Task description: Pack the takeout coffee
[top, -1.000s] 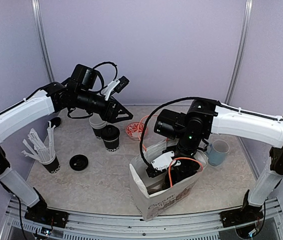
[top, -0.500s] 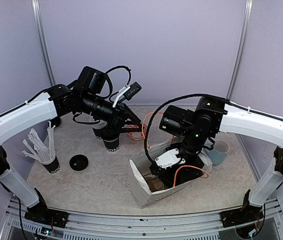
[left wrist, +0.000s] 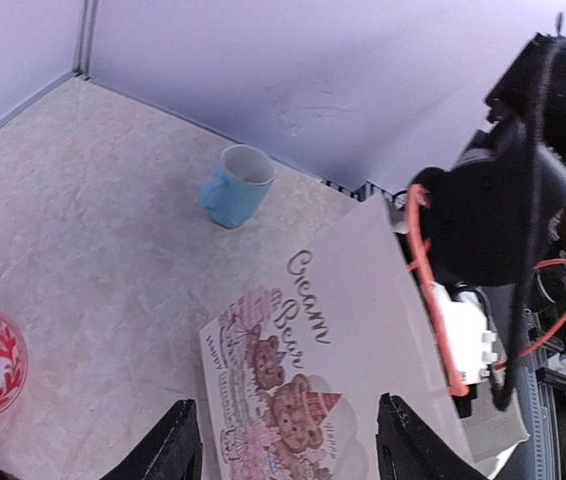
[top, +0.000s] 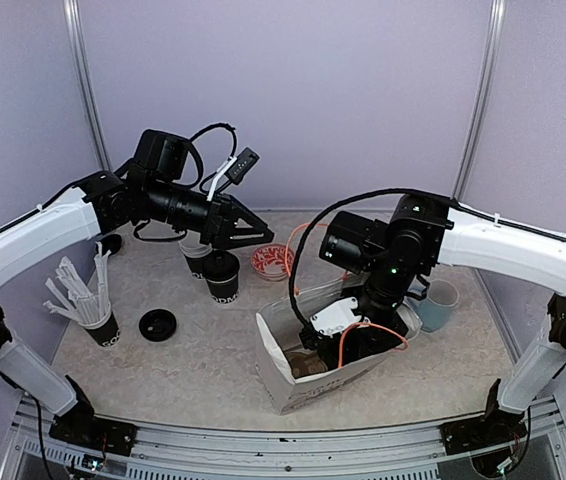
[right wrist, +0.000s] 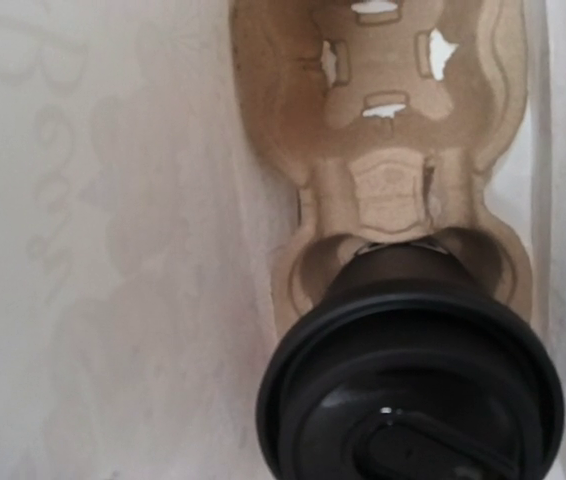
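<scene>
A lidded black takeout cup (top: 223, 278) stands left of centre, with an open, lidless black cup (top: 195, 255) just behind it. My left gripper (top: 256, 237) hovers over them, open and empty; in the left wrist view (left wrist: 293, 445) its fingers frame the white printed paper bag (left wrist: 363, 330). My right gripper (top: 348, 340) reaches down into that bag (top: 303, 365). The right wrist view shows a lidded black cup (right wrist: 413, 390) seated in the near slot of a cardboard carrier (right wrist: 393, 150) inside the bag. The right fingers are hidden.
A loose black lid (top: 157, 324) lies at front left. A black cup of white straws (top: 98, 322) stands at the left edge. A red patterned dish (top: 271, 262) sits behind the bag. A light-blue mug (top: 438, 303) stands at the right.
My left gripper swung right toward the bag, then back left over the cups. My right arm shifted slightly in the bag, which moved a little.
</scene>
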### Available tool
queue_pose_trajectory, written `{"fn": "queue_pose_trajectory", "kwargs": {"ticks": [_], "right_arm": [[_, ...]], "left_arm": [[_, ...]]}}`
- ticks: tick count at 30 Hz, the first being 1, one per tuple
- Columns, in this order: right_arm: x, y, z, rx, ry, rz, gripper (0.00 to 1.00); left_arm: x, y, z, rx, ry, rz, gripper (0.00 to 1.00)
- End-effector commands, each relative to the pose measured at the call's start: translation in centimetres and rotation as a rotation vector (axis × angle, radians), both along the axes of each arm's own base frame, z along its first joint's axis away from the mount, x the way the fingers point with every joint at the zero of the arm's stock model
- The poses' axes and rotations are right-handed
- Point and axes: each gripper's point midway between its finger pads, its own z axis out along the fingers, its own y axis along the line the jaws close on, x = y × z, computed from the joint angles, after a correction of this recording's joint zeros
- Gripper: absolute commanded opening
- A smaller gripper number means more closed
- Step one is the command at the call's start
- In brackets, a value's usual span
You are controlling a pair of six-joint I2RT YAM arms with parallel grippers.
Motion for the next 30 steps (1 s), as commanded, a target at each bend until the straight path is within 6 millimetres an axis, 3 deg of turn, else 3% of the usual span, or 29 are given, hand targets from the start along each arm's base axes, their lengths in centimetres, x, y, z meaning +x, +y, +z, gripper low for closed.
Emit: {"fn": "queue_pose_trajectory", "kwargs": {"ticks": [1,6,13,15,19,27,30], "right_arm": [[0.3,0.2,0.1,0.009,0.0,-0.011,0.68],[0.3,0.0,-0.2,-0.003,0.0,-0.016,0.68],[0.5,0.3,-0.2,-0.001,-0.009,-0.014,0.69],[0.6,0.4,0.0,0.001,-0.011,-0.012,0.7],[1.1,1.0,1.3,0.028,-0.036,-0.003,0.73],[1.4,2.6,5.9,0.149,-0.12,0.017,0.76],[1.9,2.8,7.0,0.177,-0.156,0.012,0.76]], "left_arm": [[-3.4,-1.3,2.9,-0.107,-0.023,-0.156,0.59],[-4.6,-2.5,2.7,-0.121,0.002,-0.227,0.59],[-3.9,-4.4,2.3,-0.117,0.018,-0.226,0.51],[-3.5,-4.9,2.2,-0.111,0.019,-0.216,0.38],[-2.8,-6.2,1.7,-0.11,0.041,-0.221,0.0],[1.2,-6.1,0.5,-0.063,0.028,-0.06,0.0],[1.7,-6.3,0.5,-0.061,0.018,-0.043,0.0]]}}
